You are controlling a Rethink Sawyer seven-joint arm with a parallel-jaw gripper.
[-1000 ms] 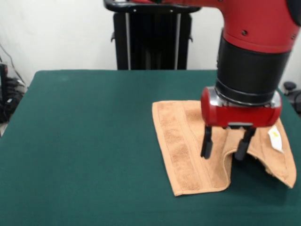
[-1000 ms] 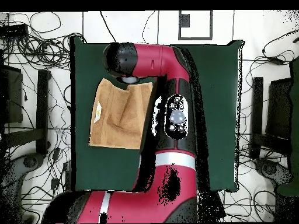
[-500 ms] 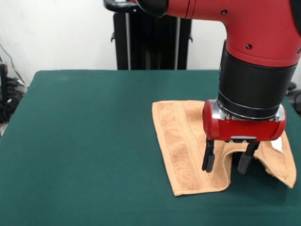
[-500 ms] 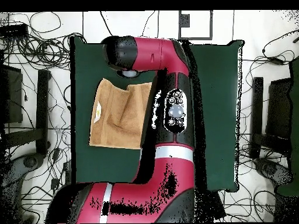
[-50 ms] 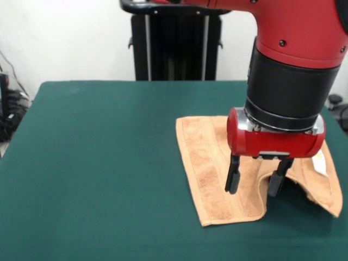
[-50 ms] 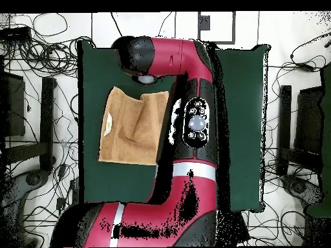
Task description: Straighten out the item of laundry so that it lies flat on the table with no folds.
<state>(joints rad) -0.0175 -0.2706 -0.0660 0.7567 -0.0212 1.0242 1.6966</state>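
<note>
The jaws are shifting slightly left compared with half a second ago, standing wide and gripping nothing. The towel is lying on the right half of the bench, unchanged. Its raised fold is sitting directly beneath the jaws, so flattening is not yet achieved.

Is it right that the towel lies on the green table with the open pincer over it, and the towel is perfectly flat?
Not flat: the front view shows the towel humped under the open pincer on the table.
</note>
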